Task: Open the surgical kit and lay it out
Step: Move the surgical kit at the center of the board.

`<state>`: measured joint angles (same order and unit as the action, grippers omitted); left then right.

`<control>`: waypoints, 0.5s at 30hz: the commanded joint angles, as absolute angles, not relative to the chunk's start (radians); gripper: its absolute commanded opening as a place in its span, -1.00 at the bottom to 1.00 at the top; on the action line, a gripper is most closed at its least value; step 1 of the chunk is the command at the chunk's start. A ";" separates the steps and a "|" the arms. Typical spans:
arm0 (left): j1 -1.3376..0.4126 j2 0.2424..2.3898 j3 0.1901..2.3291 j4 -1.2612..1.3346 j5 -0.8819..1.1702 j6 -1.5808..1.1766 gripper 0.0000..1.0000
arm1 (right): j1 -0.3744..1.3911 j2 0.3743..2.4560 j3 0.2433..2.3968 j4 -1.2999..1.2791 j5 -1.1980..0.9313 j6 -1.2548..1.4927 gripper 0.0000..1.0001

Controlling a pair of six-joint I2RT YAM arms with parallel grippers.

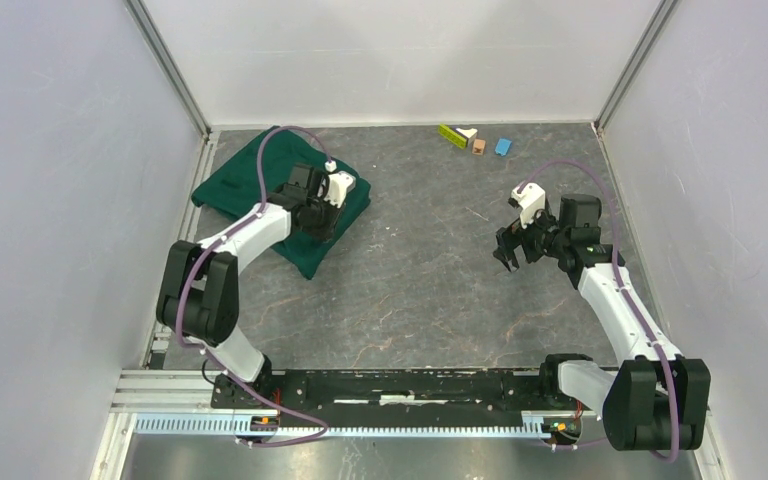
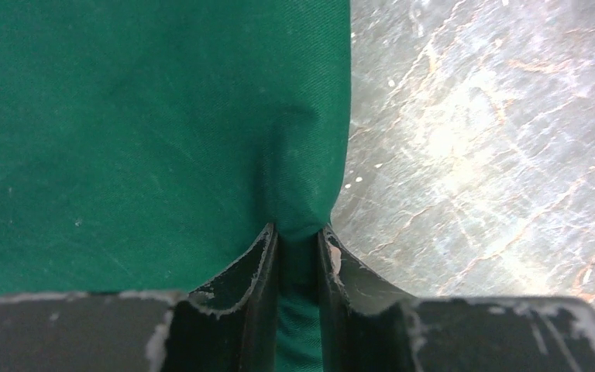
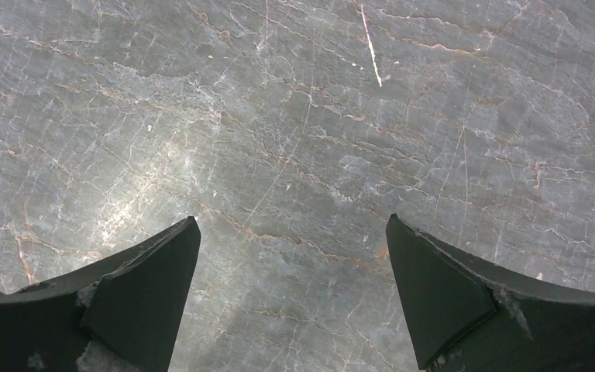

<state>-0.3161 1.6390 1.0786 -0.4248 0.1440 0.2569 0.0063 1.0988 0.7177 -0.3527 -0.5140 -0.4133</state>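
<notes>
The surgical kit is a folded dark green cloth wrap lying at the back left of the table. No mesh tray or steel tools show; the cloth hides them. My left gripper sits on the wrap's right side and is shut on a pinch of the green cloth at its edge. In the left wrist view the cloth fills the left half. My right gripper hangs open and empty above bare table at the right; its fingers stand wide apart over the stone surface.
Small yellow-green, brown and blue blocks lie at the back near the wall. White walls close in the table on three sides. The grey marbled tabletop lies between the arms.
</notes>
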 commanded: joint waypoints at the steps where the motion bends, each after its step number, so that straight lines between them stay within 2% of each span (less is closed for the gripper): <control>1: -0.381 1.676 1.114 -0.445 0.290 0.167 -0.72 | 0.006 1.101 0.716 -0.318 -0.493 -0.414 0.96; 5: -0.436 1.722 1.144 -0.432 0.359 0.104 -0.85 | 0.006 1.101 0.712 -0.312 -0.464 -0.422 0.96; 15: -0.607 1.984 1.410 -0.389 0.428 -0.094 -0.88 | -0.014 1.088 0.700 -0.280 -0.377 -0.422 0.96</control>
<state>-0.5224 1.8648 1.3300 -0.4297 0.2440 0.0204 -0.0097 1.0988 0.7078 -0.3294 -0.4232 -0.4168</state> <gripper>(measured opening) 0.280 0.979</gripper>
